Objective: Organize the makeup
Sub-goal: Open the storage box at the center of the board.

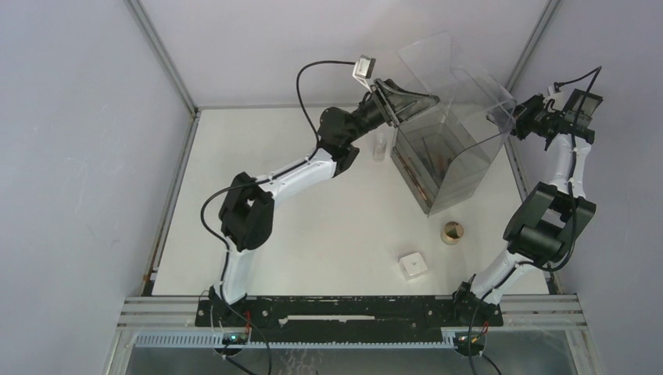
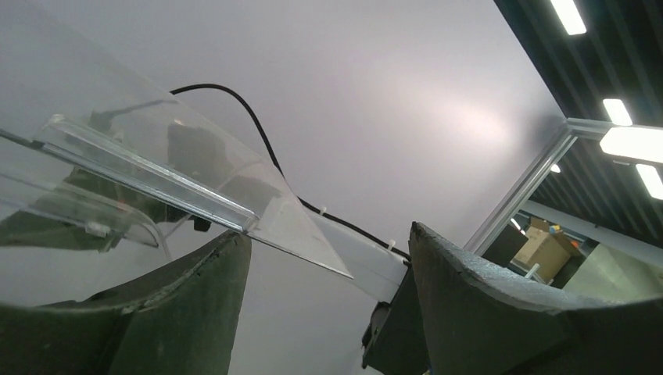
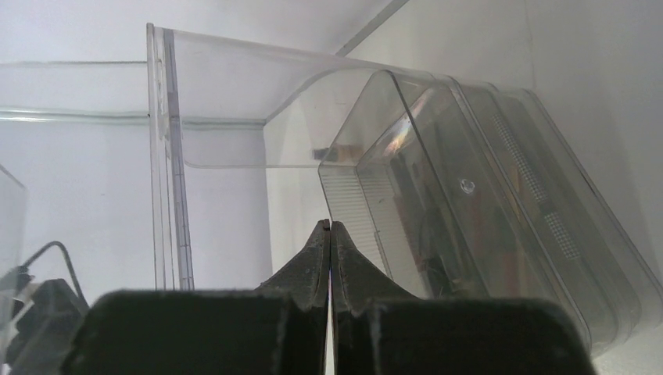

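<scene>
Top view: left arm [image 1: 297, 176] is stretched far forward, with left fingers [image 1: 388, 100] set at the upper left edge of the clear bin [image 1: 461, 148], which is tilted. Right arm [image 1: 547, 219] is folded upward, right fingers [image 1: 522, 119] at the bin's right rim. White box [image 1: 412, 265] and round tan puff [image 1: 452, 232] lie on the bench [image 1: 313, 234], nearer than the bin. Dark makeup items [image 1: 430, 162] are seen inside it.
Left wrist: fingers [image 2: 461, 289] are spread wide, a clear plastic corner seen between them.
Right wrist: fingers [image 3: 309, 262] are pressed together tip to tip, bin wall beyond.
</scene>
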`<state>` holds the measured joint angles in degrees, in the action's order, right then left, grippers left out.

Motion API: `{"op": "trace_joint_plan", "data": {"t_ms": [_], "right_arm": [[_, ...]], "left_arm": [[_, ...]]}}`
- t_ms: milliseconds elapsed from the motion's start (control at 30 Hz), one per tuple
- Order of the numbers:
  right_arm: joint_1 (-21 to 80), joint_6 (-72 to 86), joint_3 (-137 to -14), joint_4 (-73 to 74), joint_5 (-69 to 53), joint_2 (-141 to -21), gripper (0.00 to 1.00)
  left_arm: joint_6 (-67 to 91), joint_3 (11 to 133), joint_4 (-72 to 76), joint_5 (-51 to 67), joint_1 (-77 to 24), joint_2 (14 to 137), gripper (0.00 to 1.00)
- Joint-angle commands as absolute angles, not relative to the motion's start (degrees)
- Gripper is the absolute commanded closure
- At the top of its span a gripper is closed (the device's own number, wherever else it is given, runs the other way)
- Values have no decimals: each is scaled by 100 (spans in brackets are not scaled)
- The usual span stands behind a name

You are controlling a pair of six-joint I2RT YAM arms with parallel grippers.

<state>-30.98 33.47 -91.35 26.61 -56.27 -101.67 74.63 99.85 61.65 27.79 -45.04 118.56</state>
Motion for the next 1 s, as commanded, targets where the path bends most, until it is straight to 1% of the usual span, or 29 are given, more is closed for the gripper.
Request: {"op": "trace_joint_plan", "data": {"t_ms": [0, 167, 333, 500, 833, 967], "right_arm": [[-2952, 3196, -8999, 2650, -5801, -9756, 98], [-2914, 3172, -8831, 2632, -5805, -9594, 98], [-2879, 3170, -8730, 2603, -5807, -9482, 98], [-2749, 3128, -8590, 2610, -5809, -9434, 98], [-2590, 3022, -8534, 2712, -5780, -9384, 98], [-2496, 3017, -8530, 2742, -5753, -9344, 98]], "left_arm": [[7055, 11019, 5602, 2981, -4448, 12028, 22], [6842, 11643, 4903, 3068, -4426, 12307, 23], [6763, 12025, 4564, 3084, -4412, 12492, 23], [6660, 12709, 4060, 3124, -4412, 12761, 23], [6293, 13361, 3193, 2923, -4412, 12912, 22], [6288, 13845, 2894, 2816, -4434, 13150, 22]]}}
